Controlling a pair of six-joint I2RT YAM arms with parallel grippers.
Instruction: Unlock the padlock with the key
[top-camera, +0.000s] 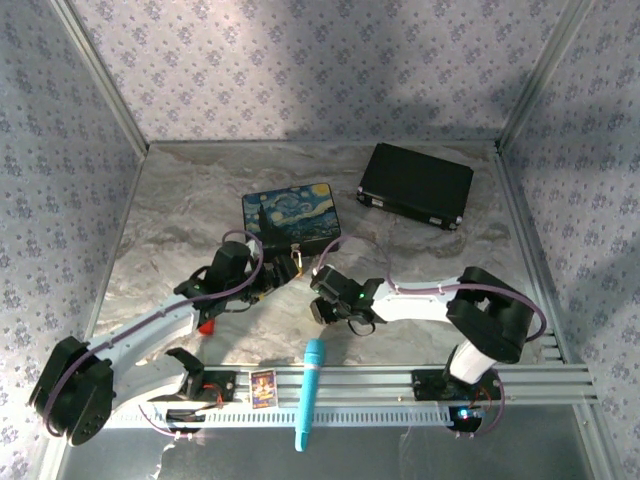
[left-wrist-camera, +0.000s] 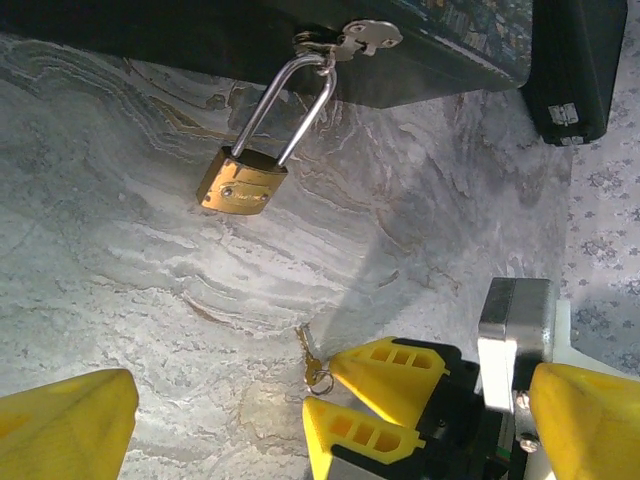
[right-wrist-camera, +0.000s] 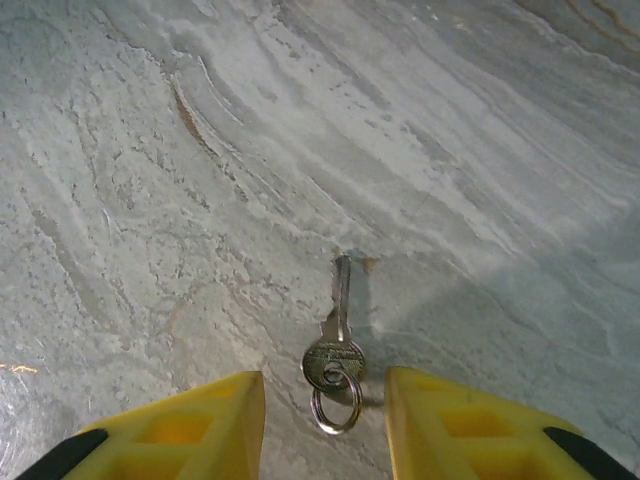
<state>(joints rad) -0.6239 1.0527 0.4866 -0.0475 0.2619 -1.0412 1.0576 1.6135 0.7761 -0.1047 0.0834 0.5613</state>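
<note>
Task status: not yet begun in effect. The padlock (left-wrist-camera: 242, 185) remained locked, its silver shackle (left-wrist-camera: 285, 100) seated in the brass body and hooked through the hasp (left-wrist-camera: 365, 35) of the starry-night tin (top-camera: 290, 218). The padlock body rested tilted on the marble tabletop (right-wrist-camera: 150, 200), just beside the tin's front wall. The key (right-wrist-camera: 338, 335) lay flat on the tabletop, near the padlock but apart from it, blade pointing away from the arm, with a small split ring (right-wrist-camera: 335, 408) on its head.

Remaining steps, as judged: grasp the key, carry it to the keyway, insert, turn, release the shackle.

Right gripper (right-wrist-camera: 322, 390): fingers partly spread, one on each side of the key's head. A gap showed on both sides; nothing was pinched.

Left gripper (top-camera: 268, 285): fingers fully spread, empty, aimed at the padlock.
</note>
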